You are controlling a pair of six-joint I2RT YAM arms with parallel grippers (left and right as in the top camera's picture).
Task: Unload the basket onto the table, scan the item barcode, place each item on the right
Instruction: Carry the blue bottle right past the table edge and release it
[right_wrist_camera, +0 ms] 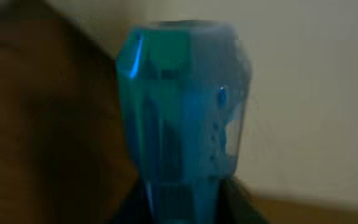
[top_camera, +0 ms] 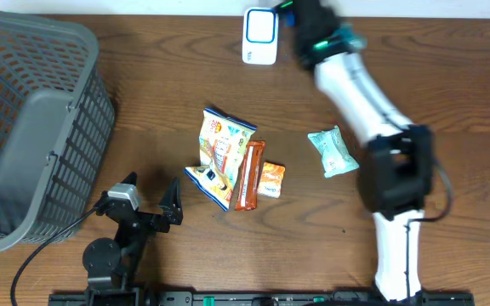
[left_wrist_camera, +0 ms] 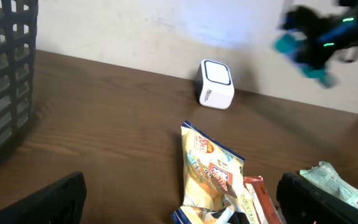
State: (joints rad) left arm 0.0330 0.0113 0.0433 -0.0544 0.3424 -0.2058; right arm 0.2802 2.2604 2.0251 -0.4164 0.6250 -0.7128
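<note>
At the far edge of the table point(top_camera: 160, 76), we are holding our right arm point(top_camera: 360, 93) stretched long and nearly straight, its white forearm slanting up and to the left from the base at the near edge. Our right pincer point(top_camera: 303, 21) is hanging at the end of it, just beside the white scanner point(top_camera: 260, 36) with the blue face, on that scanner's right. From the left wrist camera it is showing raised above the tabletop, against the pale wall and apart from the scanner.

Our right pincer is pinching a blue-green item point(right_wrist_camera: 182, 106). The right wrist camera is showing the item standing upright between the dark fingers and filling the middle of the view. That picture is blurred, so we cannot tell where any barcode is sitting.

Our left arm point(top_camera: 113, 246) is sitting folded low at the near left, beside the grey basket point(top_camera: 32, 127). Our left pincer point(top_camera: 151, 200) is standing spread wide, its fingers point(left_wrist_camera: 48, 202) gripping nothing, and it is pointing toward the packets lying mid-table: a yellow-and-white snack bag point(top_camera: 219, 157), a red-brown bar point(top_camera: 249, 174) touching it, a small orange packet point(top_camera: 270, 180) and, apart to the right, a pale green packet point(top_camera: 333, 151).
</note>
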